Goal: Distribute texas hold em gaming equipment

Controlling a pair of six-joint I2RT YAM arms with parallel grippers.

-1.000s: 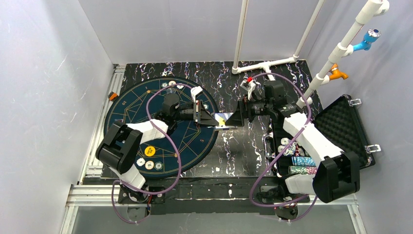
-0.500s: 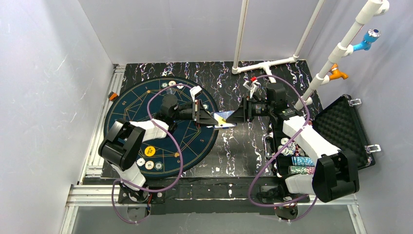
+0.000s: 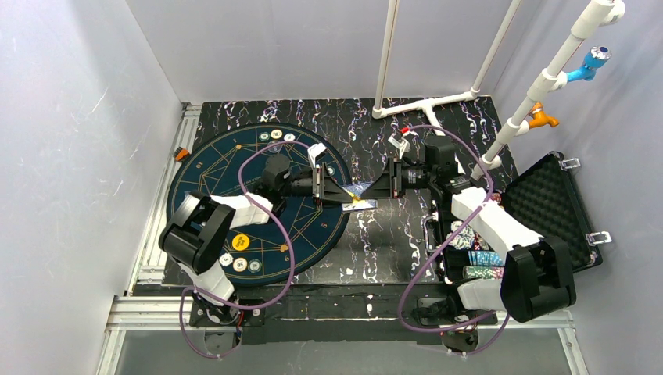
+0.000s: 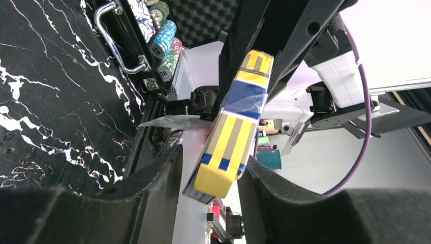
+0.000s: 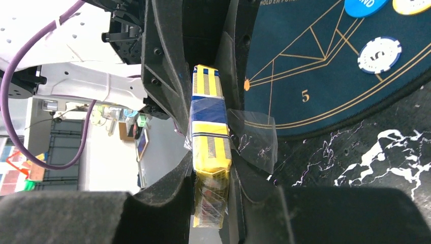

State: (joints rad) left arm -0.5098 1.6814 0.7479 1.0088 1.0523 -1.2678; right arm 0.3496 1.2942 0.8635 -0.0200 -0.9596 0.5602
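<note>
Chips [image 3: 241,264] and a yellow disc [image 3: 241,241] lie at the lower left of the overhead frame on a round dark-blue mat [image 3: 211,168] with thin gold lines. From there the left arm folds at its elbow and runs level toward the centre. The left gripper [image 3: 344,195] meets the right gripper [image 3: 367,193] tip to tip over the black, white-veined table [image 3: 375,242], just off the mat's right edge. From above, the card pack [image 3: 360,200] between them is only a sliver of yellow and blue. The wrist views show it as a flat striped box in crinkled clear film [image 5: 254,137] with a loose flap. In the left wrist view it stands on edge between the black fingers [image 4: 152,193]; whether they press it I cannot tell. That view also shows, at upper left, a metal handle [image 4: 119,38] and chip rolls [image 4: 165,38]. In the right wrist view the jaws are clamped on the pack's near end, and a white chip [image 5: 379,54] and a blue disc [image 5: 366,5] sit at upper right. At the overhead frame's right lies the open case [image 3: 547,199], lined with egg-crate foam. The right arm rises beside it and bends left.
</note>
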